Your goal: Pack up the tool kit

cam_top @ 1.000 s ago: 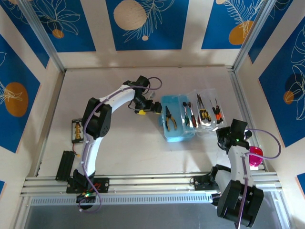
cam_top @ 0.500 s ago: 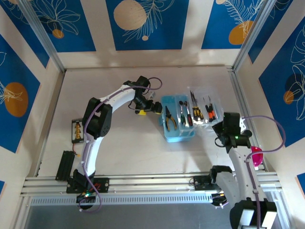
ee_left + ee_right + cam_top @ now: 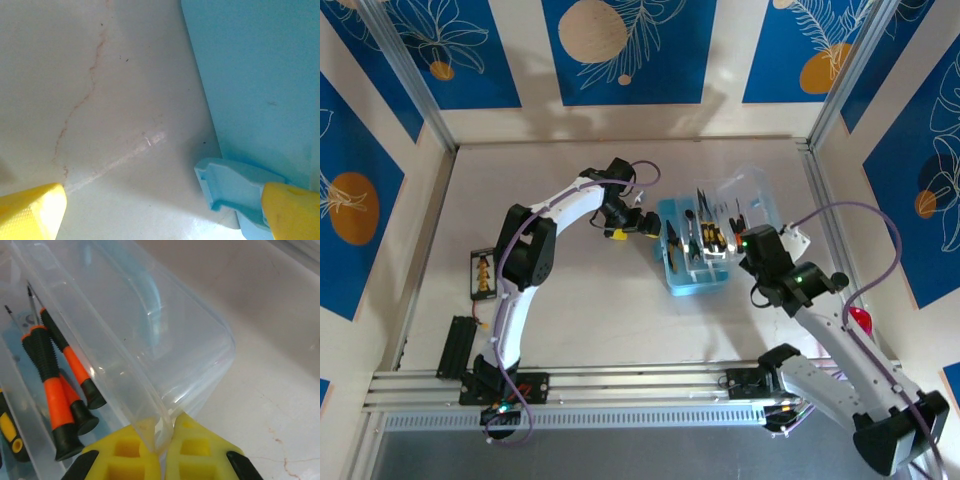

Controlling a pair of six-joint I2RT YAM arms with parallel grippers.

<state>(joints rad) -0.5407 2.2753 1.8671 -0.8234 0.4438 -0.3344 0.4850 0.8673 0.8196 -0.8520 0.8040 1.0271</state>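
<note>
So, translucent light-blue rectangular plastic case dead centre, clear hinged lid tilted up at its 3 o'clock, right gripper pinching the lid's rim, left gripper spread wide at 9 o'clock

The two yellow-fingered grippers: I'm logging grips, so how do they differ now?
The left gripper stands open; the right gripper is shut. The left gripper holds nothing beside the translucent light-blue plastic case; the right gripper pinches the edge of the clear plastic lid. Both have yellow fingers.
</note>
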